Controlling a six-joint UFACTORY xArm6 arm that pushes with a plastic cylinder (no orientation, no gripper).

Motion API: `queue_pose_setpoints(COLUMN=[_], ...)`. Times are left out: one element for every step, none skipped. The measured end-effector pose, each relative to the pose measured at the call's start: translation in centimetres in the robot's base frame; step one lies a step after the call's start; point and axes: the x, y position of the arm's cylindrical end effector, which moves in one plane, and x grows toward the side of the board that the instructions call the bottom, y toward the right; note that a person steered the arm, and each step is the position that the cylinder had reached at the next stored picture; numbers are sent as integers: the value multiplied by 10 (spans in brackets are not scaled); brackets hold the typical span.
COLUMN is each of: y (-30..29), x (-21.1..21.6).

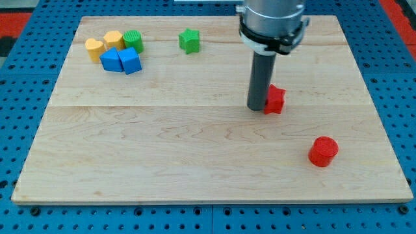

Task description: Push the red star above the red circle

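Observation:
The red star (276, 99) lies right of the board's middle, partly hidden by my rod. My tip (257, 108) rests on the board against the star's left side, touching it. The red circle (323, 151) sits lower and further to the view's right, apart from the star and the tip.
A green star (189, 40) lies near the view's top centre. At the top left a cluster holds a yellow heart (95, 48), a yellow block (113, 40), a green circle (133, 40) and two blue blocks (112, 60) (130, 61). The wooden board (162, 143) sits on a blue pegboard.

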Motion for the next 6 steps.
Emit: queue_pose_setpoints(y=[-26, -14, 23, 13, 16, 45], x=[-36, -56, -25, -7, -4, -2])
